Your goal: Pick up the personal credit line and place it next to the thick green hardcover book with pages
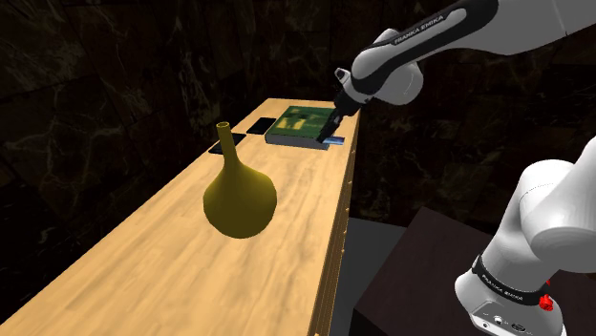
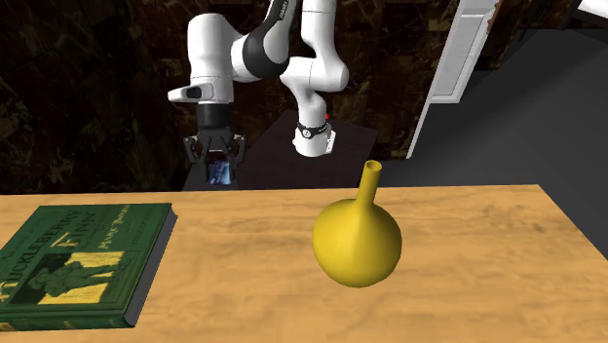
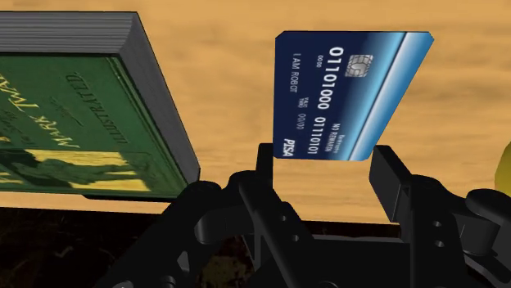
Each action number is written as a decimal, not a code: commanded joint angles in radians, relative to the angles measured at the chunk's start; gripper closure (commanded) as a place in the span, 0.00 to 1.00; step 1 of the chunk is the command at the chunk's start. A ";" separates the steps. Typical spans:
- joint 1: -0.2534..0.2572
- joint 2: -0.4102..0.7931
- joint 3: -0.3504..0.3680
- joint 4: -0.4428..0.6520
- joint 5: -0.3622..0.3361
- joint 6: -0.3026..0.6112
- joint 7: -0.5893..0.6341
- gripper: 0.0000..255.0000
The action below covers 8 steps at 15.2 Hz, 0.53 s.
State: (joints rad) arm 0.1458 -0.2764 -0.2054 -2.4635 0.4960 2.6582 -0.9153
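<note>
Your black two-finger tool (image 3: 322, 157) clasps a dark blue credit card (image 3: 344, 90) over the light wooden surface (image 3: 237, 74), just beside the thick green hardcover book (image 3: 74, 123)

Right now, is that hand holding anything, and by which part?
Yes: the blue credit card, clasped in the hand by its long edges near one short end.
</note>
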 commanded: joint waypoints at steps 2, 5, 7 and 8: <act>-0.006 0.053 -0.070 0.065 0.035 -0.042 -0.098 1.00; -0.011 0.104 -0.117 0.114 0.076 -0.067 -0.175 1.00; -0.003 0.119 -0.122 0.104 0.104 -0.046 -0.203 1.00; 0.001 0.127 -0.124 0.099 0.119 -0.037 -0.218 1.00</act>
State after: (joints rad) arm 0.1425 -0.1618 -0.3251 -2.3647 0.5976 2.6135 -1.1142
